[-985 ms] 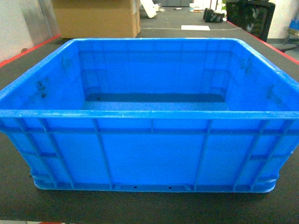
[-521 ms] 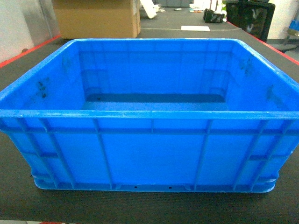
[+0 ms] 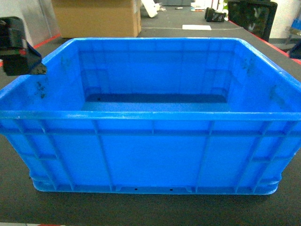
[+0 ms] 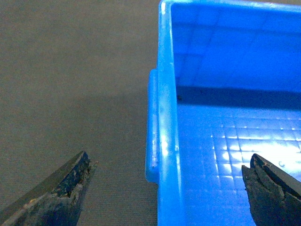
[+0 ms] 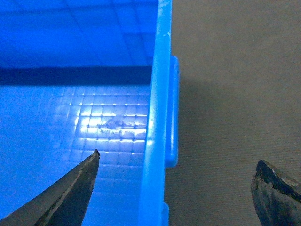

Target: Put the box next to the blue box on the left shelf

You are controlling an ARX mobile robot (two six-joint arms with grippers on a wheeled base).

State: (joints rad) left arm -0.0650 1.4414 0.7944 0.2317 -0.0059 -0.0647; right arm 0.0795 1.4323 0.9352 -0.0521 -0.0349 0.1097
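- Sitting on a dark grey mat-like surface (image 3: pixel 155 209) close in front of the head camera, the blue box (image 3: pixel 150 155) is filling most of that view, its open top showing a bare gridded floor.
- Hovering over the box's left wall, the left claw (image 4: pixel 164 188) is standing spread wide, one dark fingertip (image 4: pixel 70 183) outside over the surface and the other over the inside of the box, the rim (image 4: pixel 165 117) lying between them and touching neither.
- Showing at the upper left of the head view, the left arm's black body (image 3: pixel 18 47) is hanging just beside the box's left rim.
- Straddling the right wall in the same way, the right claw (image 5: pixel 176 188) is also spread open, one fingertip (image 5: pixel 77 181) over the box floor and the other over the surface, with the rim running between them untouched.
- Standing well behind the box on the floor, a cardboard carton (image 3: pixel 96 19) is showing at the top of the head view.
- Running along both sides of the surface, red edging (image 3: pixel 28 51) is bordering it.
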